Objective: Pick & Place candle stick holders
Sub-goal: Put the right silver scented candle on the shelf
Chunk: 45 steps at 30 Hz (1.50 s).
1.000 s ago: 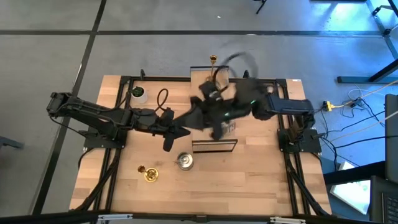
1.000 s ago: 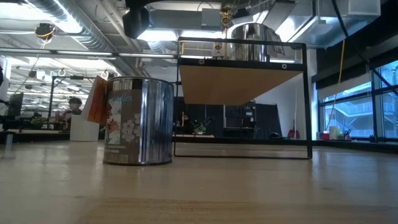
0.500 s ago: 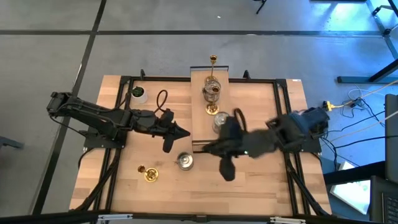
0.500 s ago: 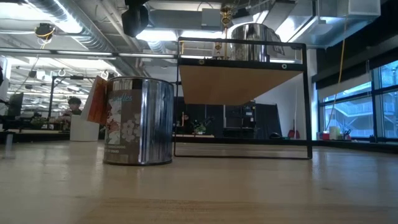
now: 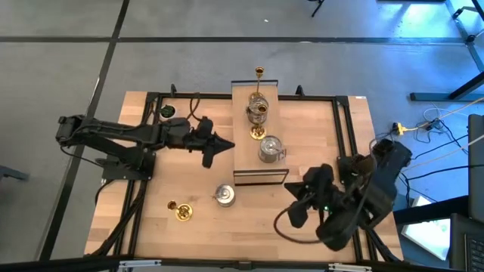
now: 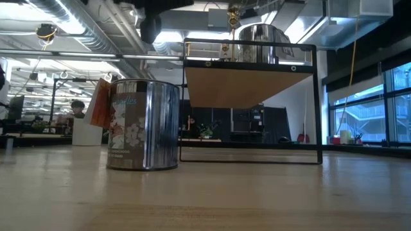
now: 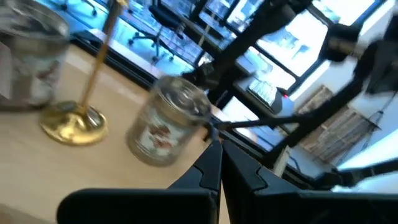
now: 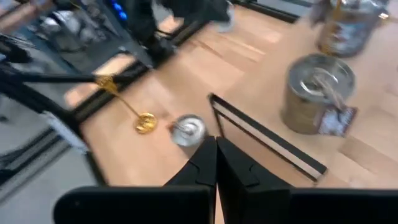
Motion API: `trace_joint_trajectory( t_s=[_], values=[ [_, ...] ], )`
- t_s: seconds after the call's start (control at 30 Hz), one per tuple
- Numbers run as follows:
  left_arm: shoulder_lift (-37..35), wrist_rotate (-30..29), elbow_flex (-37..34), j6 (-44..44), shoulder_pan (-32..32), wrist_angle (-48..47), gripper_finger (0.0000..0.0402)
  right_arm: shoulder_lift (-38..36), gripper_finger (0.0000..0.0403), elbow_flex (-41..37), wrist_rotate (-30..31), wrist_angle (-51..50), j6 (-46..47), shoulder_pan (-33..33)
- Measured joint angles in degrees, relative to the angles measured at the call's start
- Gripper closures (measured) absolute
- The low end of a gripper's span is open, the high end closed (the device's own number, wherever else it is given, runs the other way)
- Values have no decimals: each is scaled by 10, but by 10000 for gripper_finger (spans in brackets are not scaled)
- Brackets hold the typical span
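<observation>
A raised wooden shelf stands mid-table and carries two brass-gold holders and two squat silver ones. On the table near it are a squat silver holder and a slim brass-gold one. My left gripper is shut and empty, hovering just left of the shelf. My right gripper is shut and empty, over the table's near right part.
A white cup with green inside stands at the far left of the table. Black frame rails run along the table's left and right sides. Bare wood lies between the shelf and the near edge.
My right gripper has swung from over the shelf toward the table's near right corner, uncovering the holders on the shelf. My left gripper has shifted a little toward the far edge and the shelf.
</observation>
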Motion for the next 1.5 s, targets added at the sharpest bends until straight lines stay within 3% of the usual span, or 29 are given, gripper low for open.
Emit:
trace_joint_trajectory(
  t_s=[0.23, 0.4, 0.6, 0.83, 1.0, 1.13, 1.37, 1.5],
  values=[
    [50, 76, 0, -46, 47, 82, 400, -81, 400, -168, 11, 1, 128, 8],
    [81, 95, 0, -73, 54, 122, 400, -134, 400, -302, -21, 99, 181, 8],
    [82, 52, 0, -67, 56, 121, 400, -215, 400, -409, -21, 199, 111, 13],
    [82, 48, 0, -123, 80, 120, 400, -313, 400, -546, -26, 289, 79, 12],
    [82, 31, 0, -135, 89, 143, 400, -403, 400, -625, -33, 368, -30, -15],
    [85, 20, 0, -127, 91, 150, 400, -460, 400, -678, -112, 448, -137, -75],
    [105, 31, 0, -114, 100, 148, 400, -499, 400, -785, -373, 670, -226, -216],
    [128, 43, 0, -91, 101, 149, 400, -510, 400, -813, -408, 736, -256, -254]
  ],
)
